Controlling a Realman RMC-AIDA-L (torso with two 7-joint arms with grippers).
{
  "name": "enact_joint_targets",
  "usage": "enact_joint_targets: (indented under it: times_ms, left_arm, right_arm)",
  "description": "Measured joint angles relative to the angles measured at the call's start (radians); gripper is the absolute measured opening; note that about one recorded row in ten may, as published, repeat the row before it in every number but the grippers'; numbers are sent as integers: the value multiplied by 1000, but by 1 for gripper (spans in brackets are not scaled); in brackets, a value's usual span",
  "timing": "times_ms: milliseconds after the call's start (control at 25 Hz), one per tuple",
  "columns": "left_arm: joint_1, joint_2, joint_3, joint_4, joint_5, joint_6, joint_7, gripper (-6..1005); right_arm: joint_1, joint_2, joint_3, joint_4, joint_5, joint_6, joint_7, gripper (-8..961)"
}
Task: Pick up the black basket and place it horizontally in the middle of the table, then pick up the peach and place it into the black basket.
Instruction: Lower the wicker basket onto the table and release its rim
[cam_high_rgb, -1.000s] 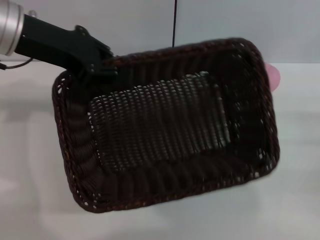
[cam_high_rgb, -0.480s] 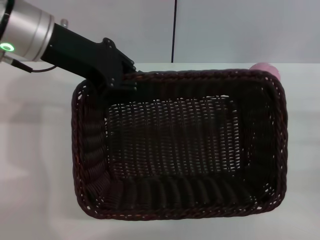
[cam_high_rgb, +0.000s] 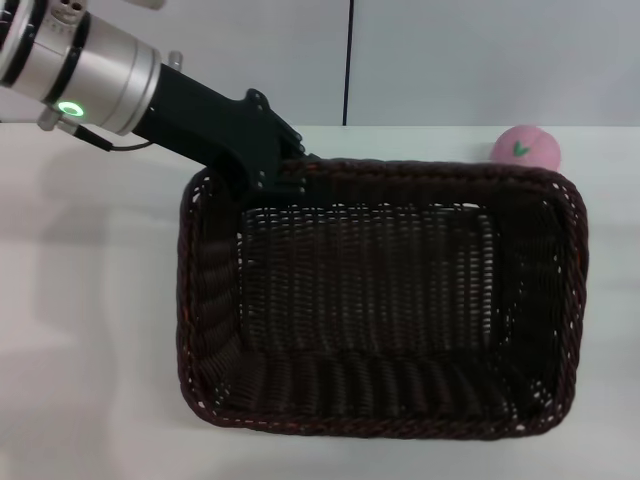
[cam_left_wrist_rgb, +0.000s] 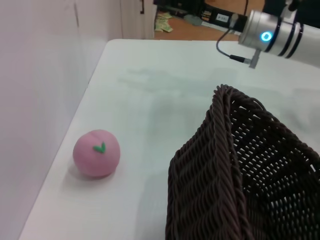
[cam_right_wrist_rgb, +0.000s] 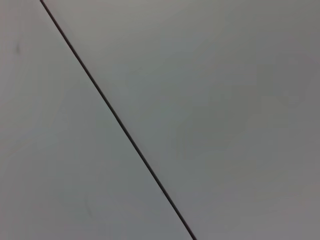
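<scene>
Head view: I see the black basket (cam_high_rgb: 380, 300) held lengthwise above the middle of the table (cam_high_rgb: 90, 300), mouth up. My left gripper (cam_high_rgb: 272, 172) is clamped on its far-left rim. The peach (cam_high_rgb: 525, 148) sits on the table just beyond the basket's far-right corner. The right gripper isn't in sight.

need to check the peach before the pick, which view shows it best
The left wrist view: the peach sits whole on the table, beside the black basket. The head view shows it behind the basket's far rim; the right wrist view shows none.
</scene>
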Motion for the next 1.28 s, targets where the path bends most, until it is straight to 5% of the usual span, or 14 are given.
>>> enact_joint_targets:
  times_ms: [960, 1280]
  left_arm:
    - [-16, -9, 30, -93, -40, -154, 29, 227]
    - [6, -10, 30, -93, -123, -190, 61, 567]
  right_arm:
    - [3, 0, -3, 5, -5, 24, 0, 555]
    - [9, 0, -4, 7, -6, 25, 0, 555]
